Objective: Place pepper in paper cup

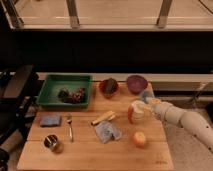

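The white paper cup point(138, 112) stands on the right part of the wooden table point(85, 155). A slim red-orange shape, seemingly the pepper point(130, 114), shows against the cup's left side; I cannot tell if it is inside the cup or leaning on it. My gripper point(146, 106) comes in from the right on a pale arm point(186, 121) and sits right at the cup's upper right rim. It hides part of the cup.
A small bluish cup point(146, 95) and a purple bowl point(136, 82) lie just behind the gripper. A red bowl point(109, 87) and a green tray point(65, 91) stand at the back. A round orange fruit point(139, 139), a pale yellow piece point(103, 118), a blue-grey packet point(107, 131), a fork point(70, 127), a sponge point(50, 120) and a tin point(51, 143) lie on the table.
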